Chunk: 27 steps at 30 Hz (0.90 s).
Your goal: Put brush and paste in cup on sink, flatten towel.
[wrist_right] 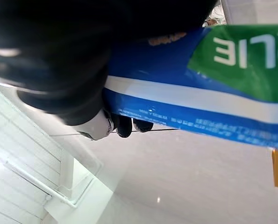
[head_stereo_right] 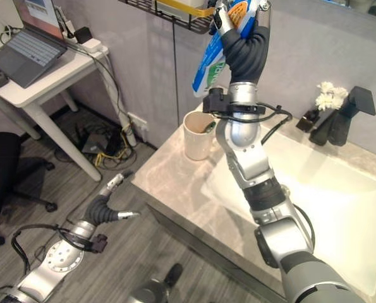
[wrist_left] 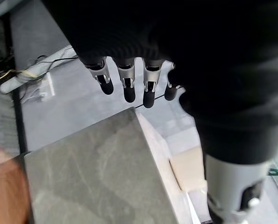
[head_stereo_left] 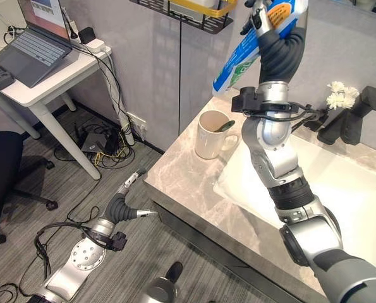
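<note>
Beside the counter's (head_stereo_left: 188, 189) left front corner, the left hand (head_stereo_left: 132, 183) is pointing forward, about level, at counter-top height; its fingers (wrist_left: 129, 88) are showing straight and relaxed in the left wrist view, spread in a row and gripping nothing, with the stone corner just past their tips.

On the counter, near its left back corner and just beside the sink basin's (head_stereo_left: 339, 189) left rim, the cream cup (head_stereo_left: 212, 134) is standing upright, and the dark-green end of a brush (head_stereo_left: 224, 127) is resting inside it, leaning on the rim.

Rising from the front edge of the counter, the right arm is crossing over the basin's left side and bending steeply upward, so the right hand (head_stereo_right: 238, 16) is being held high above the cup, close to the black wire shelf (head_stereo_left: 188, 16) on the wall. It is clamped on the paste tube (head_stereo_left: 244, 57), a blue, white and green tube hanging tilted with its lower end pointing down toward the cup but well clear of it. In the right wrist view the tube (wrist_right: 199, 98) is lying across the palm with dark fingertips (wrist_right: 124, 126) curled under it.

At the back right of the counter, a black faucet (head_stereo_left: 358, 113) is standing beside small white flowers (head_stereo_left: 339, 95).
</note>
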Available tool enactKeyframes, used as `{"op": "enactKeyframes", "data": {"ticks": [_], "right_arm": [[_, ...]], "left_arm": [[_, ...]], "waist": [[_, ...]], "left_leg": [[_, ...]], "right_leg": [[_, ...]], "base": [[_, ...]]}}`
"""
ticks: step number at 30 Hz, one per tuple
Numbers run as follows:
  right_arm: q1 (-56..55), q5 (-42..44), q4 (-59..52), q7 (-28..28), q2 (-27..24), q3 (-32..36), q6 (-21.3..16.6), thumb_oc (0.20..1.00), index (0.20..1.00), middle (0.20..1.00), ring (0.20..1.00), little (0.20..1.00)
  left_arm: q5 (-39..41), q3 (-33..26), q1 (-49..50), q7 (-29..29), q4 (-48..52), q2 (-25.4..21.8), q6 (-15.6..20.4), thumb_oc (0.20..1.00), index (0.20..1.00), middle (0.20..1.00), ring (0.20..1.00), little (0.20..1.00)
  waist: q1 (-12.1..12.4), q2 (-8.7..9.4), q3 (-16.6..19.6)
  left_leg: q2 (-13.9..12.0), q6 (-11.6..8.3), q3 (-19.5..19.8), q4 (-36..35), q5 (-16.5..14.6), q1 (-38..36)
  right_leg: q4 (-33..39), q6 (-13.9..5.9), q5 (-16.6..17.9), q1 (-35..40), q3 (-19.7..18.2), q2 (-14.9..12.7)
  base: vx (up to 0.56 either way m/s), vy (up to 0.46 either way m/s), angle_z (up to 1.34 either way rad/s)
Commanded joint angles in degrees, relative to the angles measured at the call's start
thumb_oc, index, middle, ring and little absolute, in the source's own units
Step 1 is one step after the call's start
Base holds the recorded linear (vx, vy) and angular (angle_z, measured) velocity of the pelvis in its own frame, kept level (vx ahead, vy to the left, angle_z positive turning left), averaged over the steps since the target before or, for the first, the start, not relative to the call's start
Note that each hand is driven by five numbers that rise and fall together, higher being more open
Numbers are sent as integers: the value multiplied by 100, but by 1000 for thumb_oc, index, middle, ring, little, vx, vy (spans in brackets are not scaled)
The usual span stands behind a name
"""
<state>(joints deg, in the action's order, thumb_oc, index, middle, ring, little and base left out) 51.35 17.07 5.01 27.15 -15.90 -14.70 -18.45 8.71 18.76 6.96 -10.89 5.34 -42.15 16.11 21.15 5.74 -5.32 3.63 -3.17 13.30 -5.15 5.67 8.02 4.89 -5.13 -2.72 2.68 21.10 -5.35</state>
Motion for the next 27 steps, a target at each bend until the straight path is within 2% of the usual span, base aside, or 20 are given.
{"op": "enactKeyframes", "data": {"ticks": [1,17,27], "right_arm": [[-72,-305,-461,-86,-274,94,-140,200,200,200,200,200],[-130,93,-220,-308,-169,-114,-135,200,200,200,200,200],[-132,185,-211,-398,-101,-271,-112,200,200,200,200,200]], "left_arm": [[130,-83,70,55,-78,80,134,1000,1000,1000,1000,1000],[-39,-47,64,92,-105,63,56,1000,1000,1000,1000,1000],[-102,-77,99,70,-85,70,34,1000,1000,1000,1000,1000]], "waist": [[-8,116,274],[-106,107,193],[-83,190,132]], "left_leg": [[-100,14,-360,15,-141,-111],[-162,21,-473,15,-173,-103],[-165,23,-461,15,-170,-74]], "right_leg": [[11,-373,988,-198,-302,-463],[11,-376,1020,-297,-424,-450],[11,-380,1046,-344,-426,-437]], "base": [[0,0,0],[-3,1,-2],[0,0,0]]}}
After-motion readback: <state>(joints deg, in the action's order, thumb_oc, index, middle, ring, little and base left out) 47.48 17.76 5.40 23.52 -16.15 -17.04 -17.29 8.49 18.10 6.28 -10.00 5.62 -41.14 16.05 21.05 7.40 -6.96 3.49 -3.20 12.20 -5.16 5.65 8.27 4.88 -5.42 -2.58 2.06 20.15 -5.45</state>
